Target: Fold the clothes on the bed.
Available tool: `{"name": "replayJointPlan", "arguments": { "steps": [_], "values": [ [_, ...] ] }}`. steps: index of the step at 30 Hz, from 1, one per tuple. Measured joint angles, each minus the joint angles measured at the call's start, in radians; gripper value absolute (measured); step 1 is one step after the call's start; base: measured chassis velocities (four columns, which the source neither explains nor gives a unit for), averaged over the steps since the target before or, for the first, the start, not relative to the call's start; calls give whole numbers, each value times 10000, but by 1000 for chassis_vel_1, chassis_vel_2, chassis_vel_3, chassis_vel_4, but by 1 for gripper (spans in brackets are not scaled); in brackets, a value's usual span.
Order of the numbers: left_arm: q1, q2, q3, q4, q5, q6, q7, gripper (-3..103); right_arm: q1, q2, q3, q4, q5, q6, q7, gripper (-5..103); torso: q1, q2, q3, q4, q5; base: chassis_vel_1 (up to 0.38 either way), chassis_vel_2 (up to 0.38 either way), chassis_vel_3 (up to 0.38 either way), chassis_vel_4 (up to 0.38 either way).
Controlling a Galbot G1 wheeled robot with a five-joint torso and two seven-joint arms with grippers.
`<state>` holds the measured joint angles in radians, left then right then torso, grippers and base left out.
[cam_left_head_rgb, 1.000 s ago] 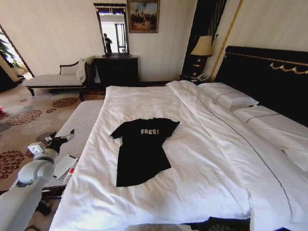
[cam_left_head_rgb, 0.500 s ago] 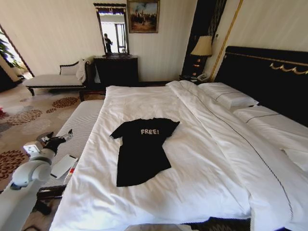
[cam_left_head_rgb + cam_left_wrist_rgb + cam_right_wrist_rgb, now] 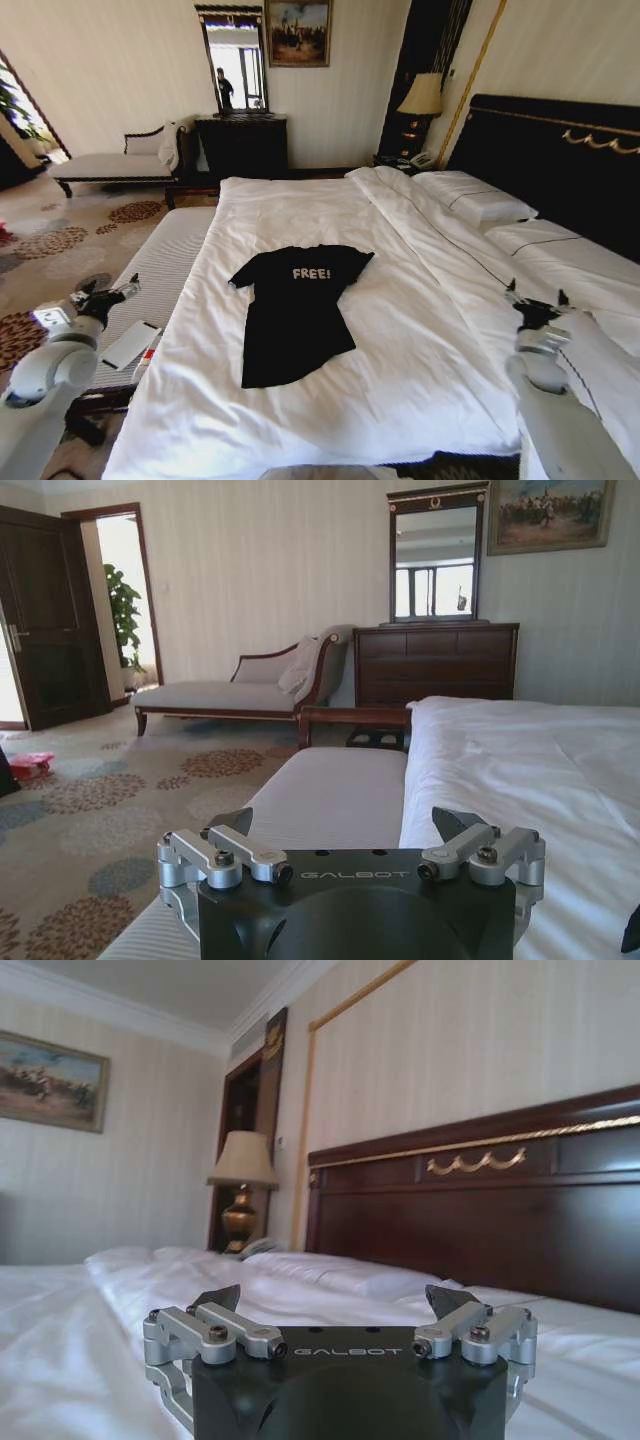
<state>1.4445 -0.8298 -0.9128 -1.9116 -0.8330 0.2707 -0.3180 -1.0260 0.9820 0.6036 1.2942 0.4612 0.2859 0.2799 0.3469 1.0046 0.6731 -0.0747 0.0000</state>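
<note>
Now the black T-shirt lies flat at the middle of the bed, untouched; the left claw hovers at its nine o'clock, the right claw at three o'clock, both spread wide, holding nothing

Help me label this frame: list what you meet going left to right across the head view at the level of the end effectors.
Left end effector, open, over the bench → black T-shirt lying flat on the bed → right end effector, open, above the duvet on the headboard side.
</note>
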Motion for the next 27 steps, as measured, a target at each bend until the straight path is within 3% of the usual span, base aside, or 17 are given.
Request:
{"name": "replayJointPlan", "arguments": {
  "steps": [4,6,9,11,12,14,17,18,20,21,22,23,25,26,27],
  "values": [
    [-405,-726,491,167,64,93,-69,100,1518,213,-2105,-627,468,-307,358,100,2,-1,0,-12,-7,0,0,0,0],
    [-426,-776,511,169,89,112,-68,100,1648,221,-2285,-647,545,-344,390,100,1,-1,1,-11,-6,0,0,0,0],
    [-437,-1019,453,23,279,181,-4,100,2792,252,-3604,-778,1234,-610,540,100,1,0,-1,-2,-9,0,0,0,0],
    [-409,-1021,420,-23,279,181,20,100,2887,253,-3706,-771,1326,-641,542,100,1,0,-1,-2,-8,0,0,0,0],
    [-316,-1020,319,-143,271,164,55,100,3089,238,-3950,-684,1620,-760,546,100,1,-1,0,-4,-2,0,0,0,0],
    [77,-1015,80,-694,-228,180,-12,100,3332,66,-4357,154,3105,-1278,671,100,2,0,-1,-2,-3,0,0,0,0],
    [339,-1041,-18,-1164,-856,441,-233,100,3214,-168,-4409,921,4022,-1783,892,100,2,0,-1,3,1,0,0,0,0],
    [471,-1006,29,-1632,-1635,1089,-678,100,2701,-597,-4251,1999,5004,-2548,1225,100,-1,1,-2,6,1,0,0,0,0],
    [436,-737,152,-2079,-2775,2766,-1694,100,1678,-1375,-3755,3525,6292,-3734,1889,100,-3,3,-4,-14,-5,0,0,0,0],
    [436,-737,152,-2079,-2775,2766,-1694,100,1678,-1375,-3755,3525,6292,-3734,1889,100,-3,3,-4,-14,-5,0,0,0,0],
    [428,-637,145,-2214,-3285,3311,-2095,100,1385,-1623,-3662,3928,6736,-4096,2140,100,-4,3,-4,-26,-4,0,0,0,0],
    [399,-509,60,-2480,-4238,4042,-2720,100,859,-2109,-3492,4733,8089,-4919,2608,100,-5,3,-4,-32,-2,0,0,0,0],
    [315,-484,-169,-2712,-4876,4516,-3125,100,401,-2377,-3112,5593,10250,-5738,3323,100,-6,4,-5,-16,3,0,0,0,0],
    [315,-484,-169,-2712,-4876,4516,-3125,100,401,-2377,-3112,5593,10250,-5738,3323,100,-6,4,-5,-16,3,0,0,0,0],
    [322,-561,-278,-2841,-4967,4620,-3144,100,278,-2285,-2911,5929,11214,-5886,3768,100,-6,4,-4,-6,3,0,0,0,0]
  ]
}}
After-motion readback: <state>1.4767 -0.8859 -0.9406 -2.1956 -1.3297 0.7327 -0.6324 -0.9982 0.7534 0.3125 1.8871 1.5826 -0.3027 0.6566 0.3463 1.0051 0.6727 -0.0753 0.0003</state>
